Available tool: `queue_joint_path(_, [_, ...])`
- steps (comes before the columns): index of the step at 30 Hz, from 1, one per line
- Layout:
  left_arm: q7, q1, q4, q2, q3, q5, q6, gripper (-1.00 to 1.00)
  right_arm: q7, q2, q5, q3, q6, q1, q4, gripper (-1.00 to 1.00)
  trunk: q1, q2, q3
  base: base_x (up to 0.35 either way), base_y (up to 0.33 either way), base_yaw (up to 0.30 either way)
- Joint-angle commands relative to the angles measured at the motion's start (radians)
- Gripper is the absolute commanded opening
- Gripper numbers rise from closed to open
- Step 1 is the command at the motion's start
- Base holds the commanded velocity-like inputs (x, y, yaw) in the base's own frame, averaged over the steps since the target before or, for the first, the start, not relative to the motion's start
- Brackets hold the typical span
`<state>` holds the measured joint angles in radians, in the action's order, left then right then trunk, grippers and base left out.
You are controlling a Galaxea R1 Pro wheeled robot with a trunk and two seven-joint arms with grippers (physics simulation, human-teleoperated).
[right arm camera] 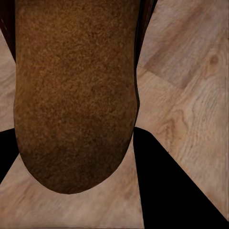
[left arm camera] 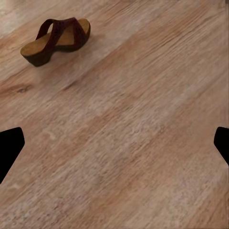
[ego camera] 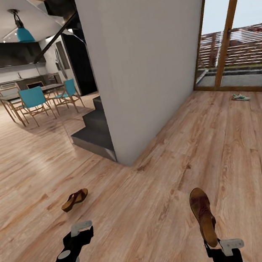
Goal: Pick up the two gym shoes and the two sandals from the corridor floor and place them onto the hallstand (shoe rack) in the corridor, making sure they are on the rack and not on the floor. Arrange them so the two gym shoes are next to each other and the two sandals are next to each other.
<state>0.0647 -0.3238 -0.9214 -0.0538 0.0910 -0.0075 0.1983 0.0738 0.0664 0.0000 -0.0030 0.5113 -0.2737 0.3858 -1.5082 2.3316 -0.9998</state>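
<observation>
Right gripper (ego camera: 215, 248) grips one sandal (ego camera: 203, 216); left gripper (ego camera: 81, 229) open, w/ 2nd sandal (ego camera: 74, 199) on wood floor (ego camera: 150, 196); gym shoe (ego camera: 240, 97) near glass door (ego camera: 233, 28).

no readable text, labels or signs anywhere

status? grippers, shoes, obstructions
Right gripper shut on sandal. Left gripper open. Second sandal and gym shoe on floor.

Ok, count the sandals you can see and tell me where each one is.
2. One sandal lies on the corridor floor ahead of the left hand. The other sandal is held in the right hand. Others may be out of frame.
</observation>
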Motion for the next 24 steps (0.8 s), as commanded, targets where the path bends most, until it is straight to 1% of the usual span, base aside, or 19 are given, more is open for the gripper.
queue_joint_path(1, [0.003,0.000,-0.002,0.000,-0.001,-0.001,0.006,1.00,0.000,0.000,-0.003,0.000,0.003,-0.001,-0.001,-1.00,0.000,0.000,-0.001,0.000,0.000,-0.300])
queue_joint_path(10, [0.003,0.000,-0.002,0.000,-0.001,0.000,0.006,1.00,0.000,0.000,-0.003,0.000,0.003,-0.001,-0.001,-1.00,0.000,0.000,-0.001,0.002,0.000,-0.300])
queue_joint_path(14, [0.003,0.000,-0.002,0.000,-0.001,0.000,0.006,1.00,0.000,0.000,-0.003,0.000,0.003,-0.001,-0.001,-1.00,0.000,0.000,-0.001,0.068,0.000,-0.300])
queue_joint_path(18, [0.003,0.000,-0.002,-0.001,-0.001,0.000,0.006,1.00,0.000,0.000,-0.003,0.000,0.003,-0.001,-0.001,-1.00,0.000,0.000,-0.001,0.209,0.000,-0.300])
queue_joint_path(24, [0.003,0.000,-0.002,-0.001,-0.001,0.000,0.006,1.00,0.000,0.000,-0.003,0.000,0.003,-0.001,-0.001,-1.00,0.000,0.000,-0.001,0.309,0.000,-0.300])
